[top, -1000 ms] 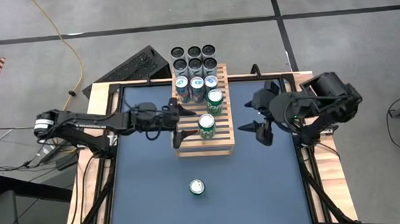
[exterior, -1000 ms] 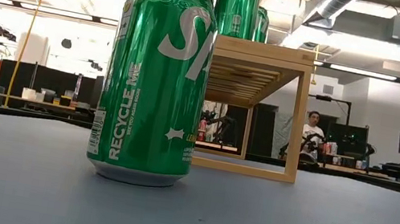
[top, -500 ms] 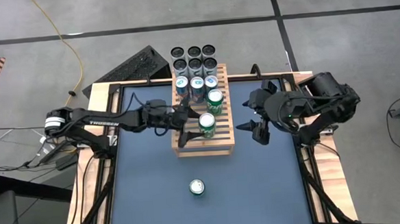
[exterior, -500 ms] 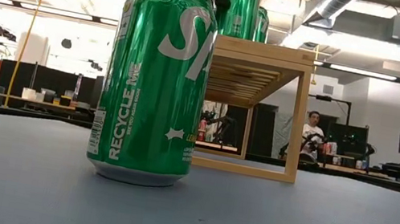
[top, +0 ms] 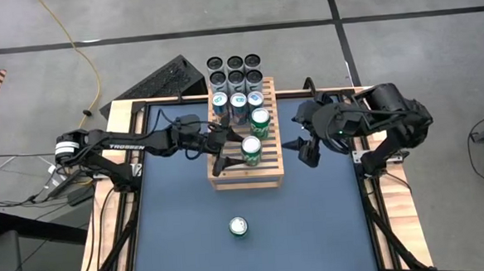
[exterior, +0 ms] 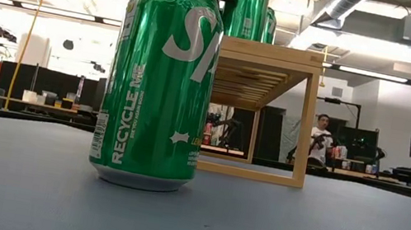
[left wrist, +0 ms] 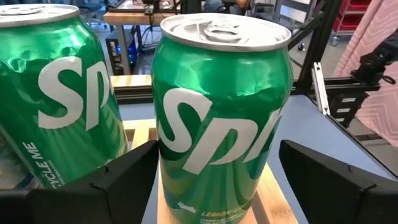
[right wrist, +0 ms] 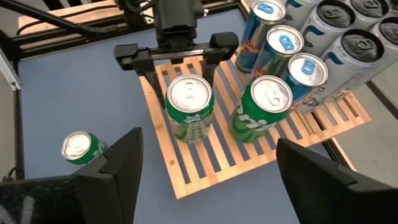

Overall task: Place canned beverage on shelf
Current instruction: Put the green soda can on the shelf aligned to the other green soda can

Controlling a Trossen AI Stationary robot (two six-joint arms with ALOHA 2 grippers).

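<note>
The shelf (top: pixel 245 170) is a slatted wooden rack at the table's far middle. On it stand two green cans (top: pixel 251 149) (top: pixel 259 120) and three blue-and-silver cans (top: pixel 238 100). A third green can (top: pixel 238 226) stands upright on the blue table, large in the low view (exterior: pixel 161 82). My left gripper (top: pixel 229 149) is open at the shelf's left side. Its fingers (left wrist: pixel 124 177) flank the nearer shelf can (left wrist: pixel 221 112) without clearly touching it. My right gripper (top: pixel 305 146) hangs open above the table, right of the shelf.
Several dark cans (top: pixel 235 69) stand in a block just beyond the table's far edge. A black wedge-shaped box lies past the far left corner. A wooden border (top: pixel 117 200) frames the table. Blue surface lies bare around the lone can.
My left gripper has reached toward the table's right and sunk a little. It has closed in on the nearer green can on the shelf, its fingers still spread. My right gripper has drifted slightly toward the shelf. That can has shifted slightly to the right and turned.
</note>
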